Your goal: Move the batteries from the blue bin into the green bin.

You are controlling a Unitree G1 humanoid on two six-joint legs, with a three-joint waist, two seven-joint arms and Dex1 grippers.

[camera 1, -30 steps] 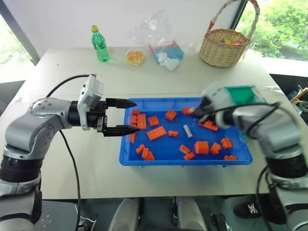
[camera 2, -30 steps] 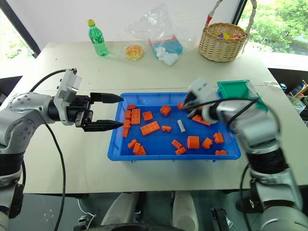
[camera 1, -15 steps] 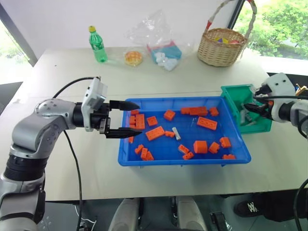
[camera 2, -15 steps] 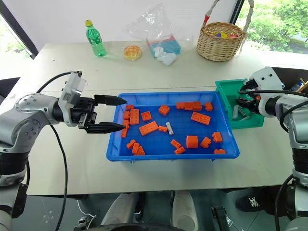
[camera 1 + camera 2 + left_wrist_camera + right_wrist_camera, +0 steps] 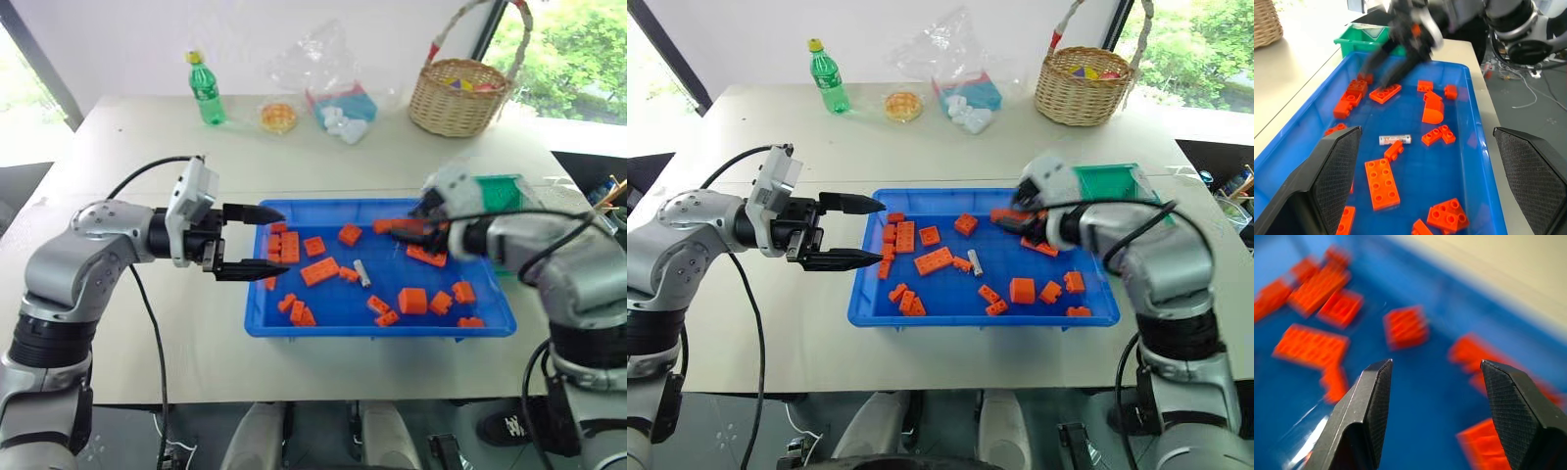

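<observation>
Left eye view has the right pincer (image 5: 400,228) hanging over the far right part of the blue bin (image 5: 490,328), fingers spread and nothing between them, same thing in its own wrist view. There's one battery (image 5: 362,273) left that I can spot, lying flat on the bin floor about mid-bin among the orange bricks (image 5: 318,271), one small brick touching its end. From the right pincer it sits toward the robot and to the left, near but not under the fingers. Its long axis runs slightly slanted front to back across the bin. The left pincer (image 5: 266,242) is parked wide open at the bin's left wall, empty too, so the right one looks like the closer bet. The green bin (image 5: 505,190) sits just beside the blue bin's far right corner on the desk (image 5: 147,147).
</observation>
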